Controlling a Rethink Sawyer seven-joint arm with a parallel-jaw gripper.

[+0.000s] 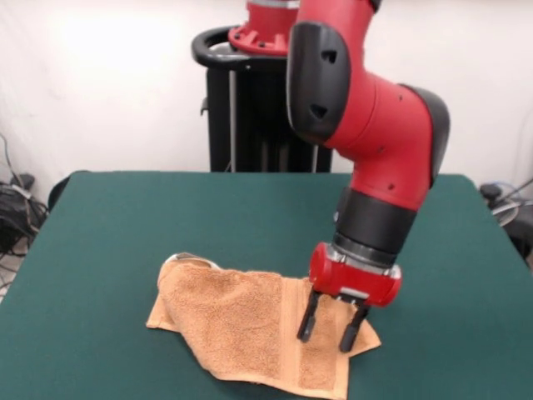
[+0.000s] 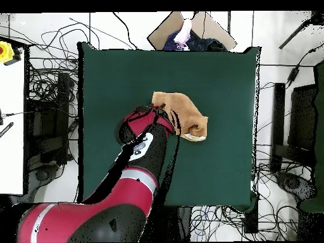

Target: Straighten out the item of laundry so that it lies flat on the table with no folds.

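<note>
The orange-tan terry towel (image 1: pixel 241 321) lies rumpled on the dark green table (image 1: pixel 125 225), near its front edge. Its left side is bunched, with a small white tag showing at the top left corner. A flat woven band runs down its right part. My gripper (image 1: pixel 331 329) is open, its two black fingers spread and pointing down, with the tips at the towel's right side over the band. In the overhead view the towel (image 2: pixel 183 109) lies near the table's (image 2: pixel 221 76) middle, and my arm covers the gripper (image 2: pixel 166 119) at the towel's left edge.
The black pedestal (image 1: pixel 250 108) stands at the table's far side. Cables and equipment lie on the floor around the table (image 2: pixel 44 120). A box with cloths in it shows at the top edge of the overhead view, beyond the table.
</note>
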